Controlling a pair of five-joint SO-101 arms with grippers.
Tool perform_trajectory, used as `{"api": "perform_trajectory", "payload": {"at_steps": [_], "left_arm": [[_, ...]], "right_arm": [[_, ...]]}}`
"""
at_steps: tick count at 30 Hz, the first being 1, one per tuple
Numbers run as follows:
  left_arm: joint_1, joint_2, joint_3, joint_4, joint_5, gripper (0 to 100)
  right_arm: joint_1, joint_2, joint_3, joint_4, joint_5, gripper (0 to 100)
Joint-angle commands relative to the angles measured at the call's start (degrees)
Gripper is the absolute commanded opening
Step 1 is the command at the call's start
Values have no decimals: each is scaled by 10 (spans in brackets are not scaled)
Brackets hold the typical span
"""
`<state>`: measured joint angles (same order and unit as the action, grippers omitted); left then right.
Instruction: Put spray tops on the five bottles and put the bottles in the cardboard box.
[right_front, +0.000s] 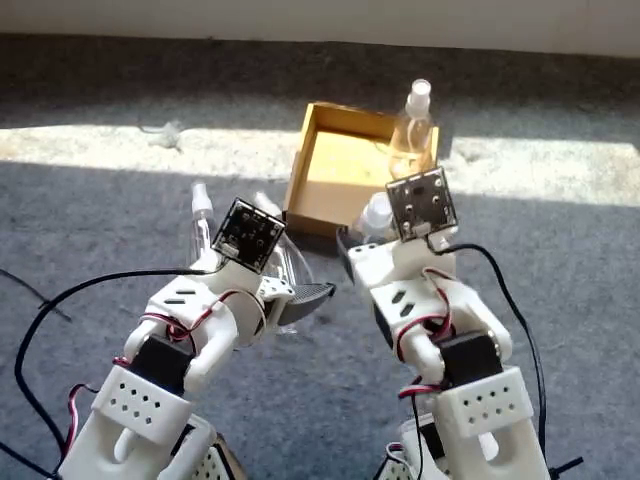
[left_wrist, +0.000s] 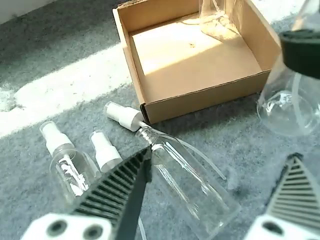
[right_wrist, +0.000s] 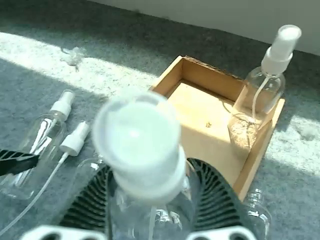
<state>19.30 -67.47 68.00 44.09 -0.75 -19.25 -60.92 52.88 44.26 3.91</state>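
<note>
The right gripper (right_wrist: 150, 172) is clamped on a clear bottle (right_wrist: 145, 210) that wears a white spray top (right_wrist: 137, 135), held just in front of the near wall of the cardboard box (right_wrist: 207, 79). Inside the box, a topped bottle (right_wrist: 257, 92) stands in a far corner. The left gripper (left_wrist: 221, 159) has its jaws spread wide, low over the grey carpet (left_wrist: 60, 60), straddling an uncapped bottle (left_wrist: 192, 182) lying on its side. A loose spray top (left_wrist: 122, 116) lies at that bottle's neck. Just beside are another capped bottle (left_wrist: 62, 157) and a further white sprayer (left_wrist: 104, 149).
</note>
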Motion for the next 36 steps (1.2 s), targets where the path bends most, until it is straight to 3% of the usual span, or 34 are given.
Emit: {"api": "perform_trajectory", "payload": {"at_steps": [1,7,16,36], "left_arm": [[1,-7,5,-15,0,361],[0,-7,24,-16,-1,361],[1,-4,29,-30,-1,361],[1,-6,47,-56,-1,361]], "right_arm": [[50,100,-80,-69,5,3],[72,260,-191,-152,4,3],[73,393,-213,-299,4,3],[129,502,-212,-347,5,3]]}}
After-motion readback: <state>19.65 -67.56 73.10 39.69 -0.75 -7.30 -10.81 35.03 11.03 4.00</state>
